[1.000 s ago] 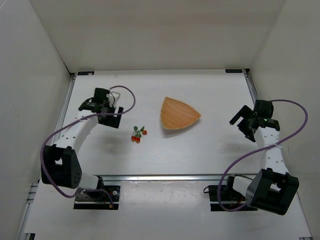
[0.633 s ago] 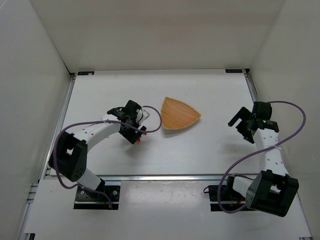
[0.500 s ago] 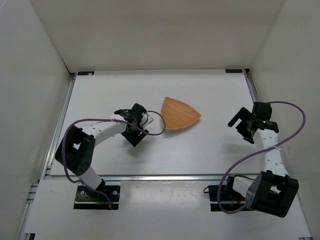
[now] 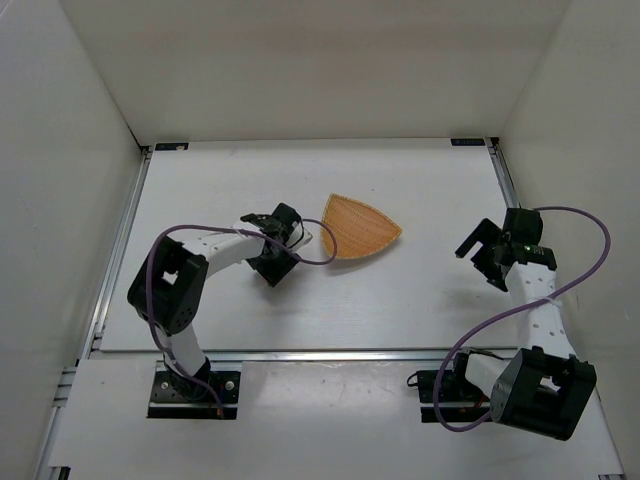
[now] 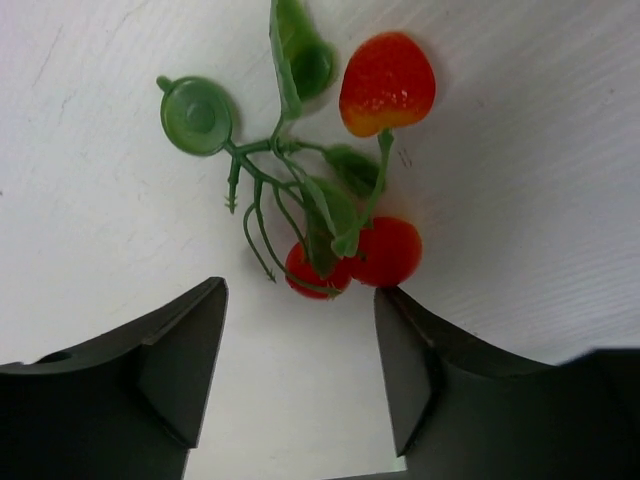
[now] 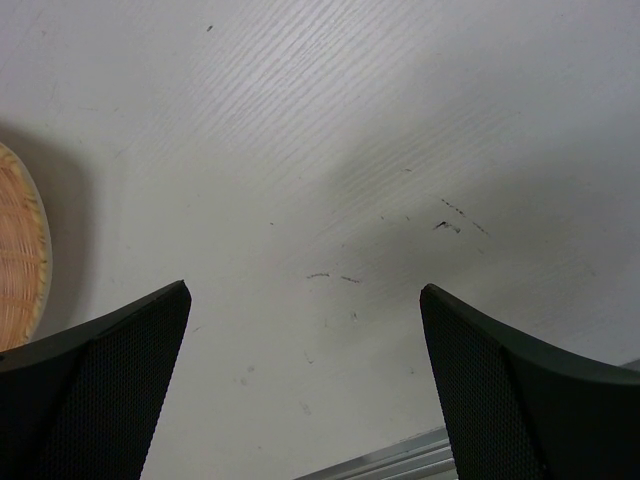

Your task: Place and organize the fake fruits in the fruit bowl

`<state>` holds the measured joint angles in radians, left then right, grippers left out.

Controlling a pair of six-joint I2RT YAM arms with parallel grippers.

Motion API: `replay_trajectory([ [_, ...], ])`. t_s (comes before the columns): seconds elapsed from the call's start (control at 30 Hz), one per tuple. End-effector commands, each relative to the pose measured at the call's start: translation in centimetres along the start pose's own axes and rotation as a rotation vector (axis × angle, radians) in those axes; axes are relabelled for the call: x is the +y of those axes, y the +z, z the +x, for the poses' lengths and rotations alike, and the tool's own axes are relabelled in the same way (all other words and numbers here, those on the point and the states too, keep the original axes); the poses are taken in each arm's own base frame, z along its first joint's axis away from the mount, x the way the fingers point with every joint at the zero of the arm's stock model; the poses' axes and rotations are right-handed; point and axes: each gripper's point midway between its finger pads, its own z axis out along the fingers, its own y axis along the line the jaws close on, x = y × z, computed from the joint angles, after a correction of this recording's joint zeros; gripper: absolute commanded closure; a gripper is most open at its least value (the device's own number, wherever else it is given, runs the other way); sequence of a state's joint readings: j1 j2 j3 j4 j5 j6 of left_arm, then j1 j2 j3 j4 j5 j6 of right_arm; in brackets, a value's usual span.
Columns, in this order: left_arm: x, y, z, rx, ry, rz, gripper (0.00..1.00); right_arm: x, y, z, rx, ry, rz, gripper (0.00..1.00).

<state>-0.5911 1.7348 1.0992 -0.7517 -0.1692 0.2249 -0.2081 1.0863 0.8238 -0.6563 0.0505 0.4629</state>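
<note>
Left jaws: released, the 2 dark fingers (image 5: 185, 350) spread either side of the lowest berries, nothing clamped
Fake fruits (image 5: 327, 207): lying flat on the tabletop (image 4: 420, 190), just left of the fruit bowl (image 4: 358, 228) and outside it; 3 red berries on green stems with leaves and a round green cap
Reason for left pose: judged a straddling approach, set low over the cluster so that closing would pinch the stems and lower berries together
Fruit bowl: upright on the tabletop, nothing seen inside it; no fruit delivered yet
Right jaws: released and wide, fingers (image 6: 100, 370) framing bare tabletop, nothing held
Reason for right pose: judged parked at the right side, well apart from the cluster, leaving the way to the bowl free
Top view only: bowl shape and how near the left jaws stand to it; the cluster itself is hidden beneath them
Left wrist view only: the cluster itself; the gap between the right-hand finger and the nearest berry is too slight to rule out contact
Right wrist view only: the bowl's rim (image 6: 15, 250) at the left edge of frame
</note>
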Motion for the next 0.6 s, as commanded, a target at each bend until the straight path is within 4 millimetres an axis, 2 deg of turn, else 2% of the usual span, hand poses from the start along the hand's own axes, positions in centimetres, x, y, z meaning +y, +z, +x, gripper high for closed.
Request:
replay_trajectory([
  [0.0, 0.2, -0.2, -1.9, -0.051, -0.006, 0.003, 0.30, -0.1, -0.3, -0.3, -0.022, -0.017, 0.003, 0.00],
  [0.07, 0.2, 0.1, -1.7, -0.039, 0.005, 0.005, 0.30, -0.1, -0.3, -0.3, -0.022, -0.017, 0.003, 0.00],
  [0.2, 0.5, 1.0, -1.4, -0.013, -0.012, 0.016, 0.36, -0.2, -0.3, -0.4, -0.026, -0.017, 0.011, 0.00],
  [0.33, 0.8, 1.0, -1.9, -0.022, -0.022, 0.021, 0.47, -0.2, -0.3, -0.4, -0.026, -0.017, 0.011, 0.00],
  [0.5, 0.8, 0.9, -2.3, -0.034, -0.023, 0.027, 0.47, -0.2, -0.3, -0.4, -0.026, -0.017, 0.011, 0.00],
  [0.57, 0.9, 0.7, -2.7, -0.044, -0.025, 0.025, 0.41, -0.3, -0.1, -0.3, -0.018, -0.026, 0.015, 0.00],
])
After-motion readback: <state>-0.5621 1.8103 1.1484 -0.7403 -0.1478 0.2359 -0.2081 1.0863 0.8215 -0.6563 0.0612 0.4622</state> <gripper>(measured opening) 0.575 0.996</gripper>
